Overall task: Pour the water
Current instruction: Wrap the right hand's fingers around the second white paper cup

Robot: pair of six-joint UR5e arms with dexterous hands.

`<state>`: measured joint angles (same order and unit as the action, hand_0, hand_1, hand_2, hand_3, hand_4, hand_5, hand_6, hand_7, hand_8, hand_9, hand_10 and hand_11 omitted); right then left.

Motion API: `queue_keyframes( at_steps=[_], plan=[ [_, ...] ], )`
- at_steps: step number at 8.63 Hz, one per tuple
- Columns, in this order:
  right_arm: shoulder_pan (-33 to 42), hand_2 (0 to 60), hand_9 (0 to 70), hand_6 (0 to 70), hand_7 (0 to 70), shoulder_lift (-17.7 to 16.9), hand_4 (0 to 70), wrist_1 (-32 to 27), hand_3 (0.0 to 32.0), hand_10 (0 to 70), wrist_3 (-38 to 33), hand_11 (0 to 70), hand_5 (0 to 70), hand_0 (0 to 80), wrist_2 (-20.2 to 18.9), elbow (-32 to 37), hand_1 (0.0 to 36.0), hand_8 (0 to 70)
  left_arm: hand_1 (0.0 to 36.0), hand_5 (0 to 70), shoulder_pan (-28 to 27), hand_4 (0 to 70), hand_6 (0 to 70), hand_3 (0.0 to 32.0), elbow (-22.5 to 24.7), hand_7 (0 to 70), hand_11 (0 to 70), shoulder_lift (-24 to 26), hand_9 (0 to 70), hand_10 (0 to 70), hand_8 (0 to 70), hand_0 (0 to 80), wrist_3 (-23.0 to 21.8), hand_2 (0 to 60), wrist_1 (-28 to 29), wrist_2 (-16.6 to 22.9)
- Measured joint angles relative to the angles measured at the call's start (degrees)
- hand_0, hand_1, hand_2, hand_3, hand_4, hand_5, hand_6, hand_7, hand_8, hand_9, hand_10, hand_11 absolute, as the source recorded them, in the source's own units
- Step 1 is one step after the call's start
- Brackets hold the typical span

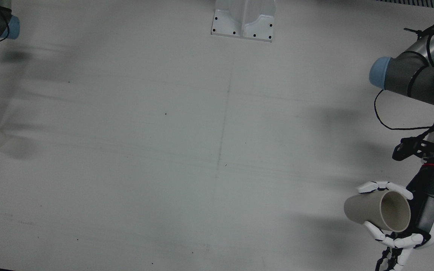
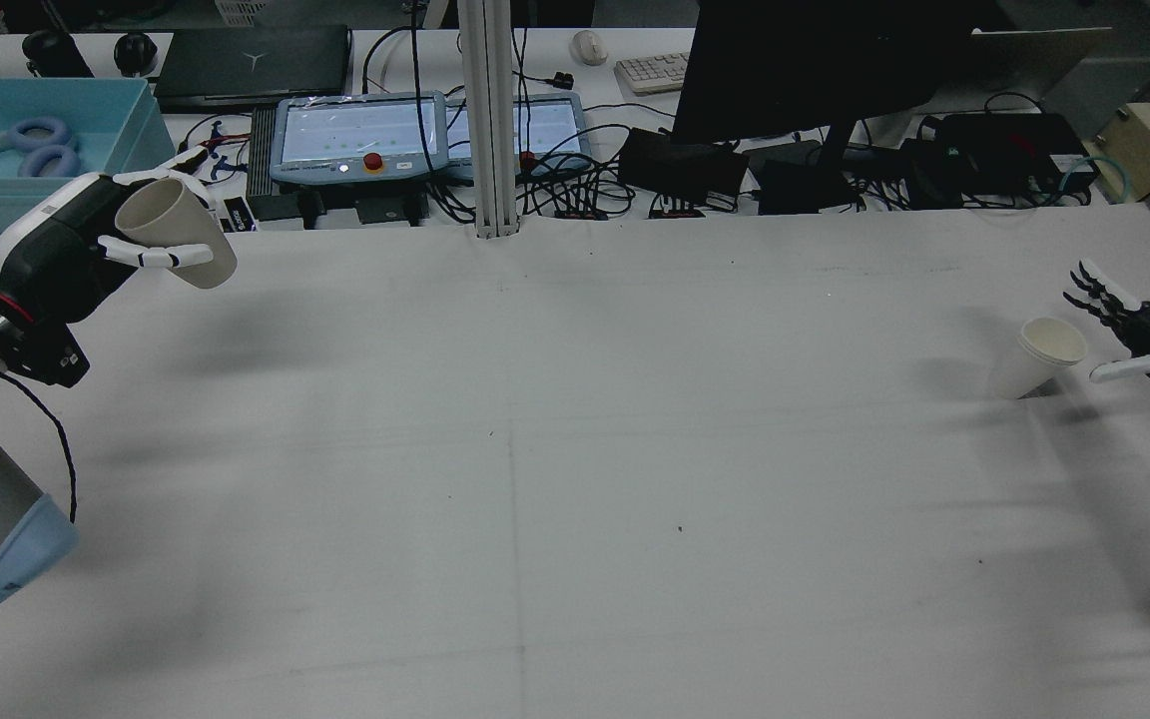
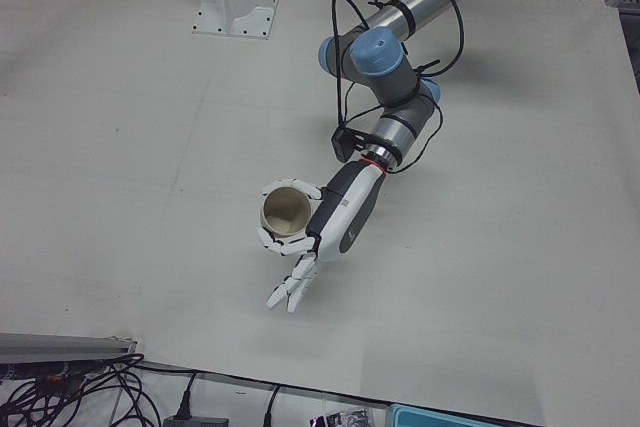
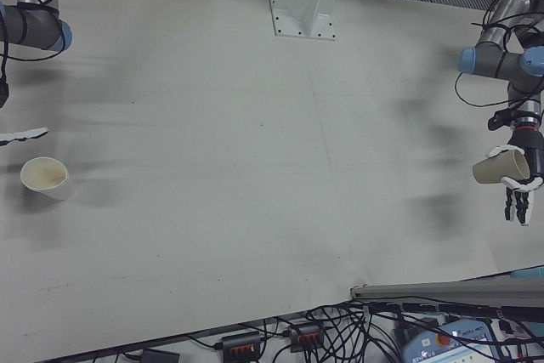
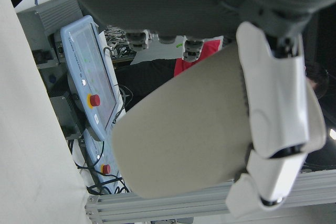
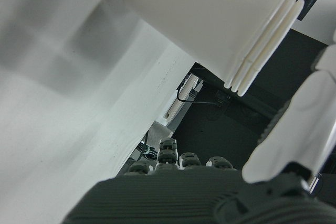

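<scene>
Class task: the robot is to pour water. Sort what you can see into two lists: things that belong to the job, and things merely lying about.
Belongs to the job:
- beige cup, held tilted by the left hand
- white cups, stacked, standing on the table
- right hand, open beside them

Lying about (behind the table):
- blue bin with headphones
- control tablets
- keyboard
- mouse

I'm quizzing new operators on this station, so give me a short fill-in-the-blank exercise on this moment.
1. The beige cup is held by the robot's ____ hand.
2. The white cups stand on the ____.
3. The right hand, beside the white cups, is ____.

Missing words: left; table; open
</scene>
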<state>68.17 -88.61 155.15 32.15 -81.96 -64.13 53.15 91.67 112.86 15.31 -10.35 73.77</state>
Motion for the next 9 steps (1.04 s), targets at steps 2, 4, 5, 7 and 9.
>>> queue_keyframes(
  at_steps=[2, 4, 5, 7, 9],
  plan=[
    [-0.2, 0.0, 10.6, 0.0, 2.9, 0.5, 0.0, 0.1, 0.0, 0.0, 1.6, 0.0, 0.0, 43.9, 0.0, 0.9, 4.2, 9.2, 36.0, 70.0, 0.0, 68.4, 4.3, 0.0, -0.6, 8.9, 6.6, -0.3, 0.6, 3.1, 0.5, 58.1, 0.0, 60.0, 0.9, 0.0],
    [-0.5, 0.0, 10.6, 0.0, 2.9, 1.1, 0.0, 0.1, 0.0, 0.0, 2.9, 0.0, 0.0, 43.9, 0.1, 1.9, 4.3, 9.1, 36.0, 70.0, 0.0, 68.1, 4.2, 0.0, -1.5, 8.8, 6.4, -0.2, 0.6, 3.0, 0.5, 58.3, 0.1, 60.0, 1.6, 0.0],
    [-1.1, 0.0, 10.6, 0.0, 3.3, 1.4, 0.0, 0.1, 0.0, 0.0, 3.4, 0.0, 0.0, 44.5, 0.8, 2.3, 4.6, 9.1, 36.0, 70.0, 0.0, 67.7, 4.2, 0.0, -1.7, 8.6, 6.4, -0.2, 0.6, 3.0, 0.5, 58.0, 0.1, 60.0, 1.9, 0.0],
    [-4.0, 0.0, 10.1, 0.5, 4.3, 1.7, 0.0, 0.1, 0.0, 0.0, 3.9, 0.0, 0.0, 44.7, 3.7, 2.5, 4.8, 9.1, 36.0, 70.0, 0.0, 67.5, 4.3, 0.0, -2.0, 8.8, 6.5, -0.1, 0.6, 3.1, 0.6, 58.2, 0.1, 60.0, 2.5, -0.1],
    [-7.6, 0.0, 10.1, 0.1, 4.1, 2.1, 0.0, 0.1, 0.0, 0.0, 4.3, 0.0, 0.0, 45.2, 6.8, 2.6, 4.9, 9.2, 36.0, 70.0, 0.0, 67.0, 4.2, 0.0, -2.3, 8.7, 6.8, -0.4, 0.5, 3.3, 0.6, 57.7, 0.1, 60.0, 3.2, -0.1]
  ],
)
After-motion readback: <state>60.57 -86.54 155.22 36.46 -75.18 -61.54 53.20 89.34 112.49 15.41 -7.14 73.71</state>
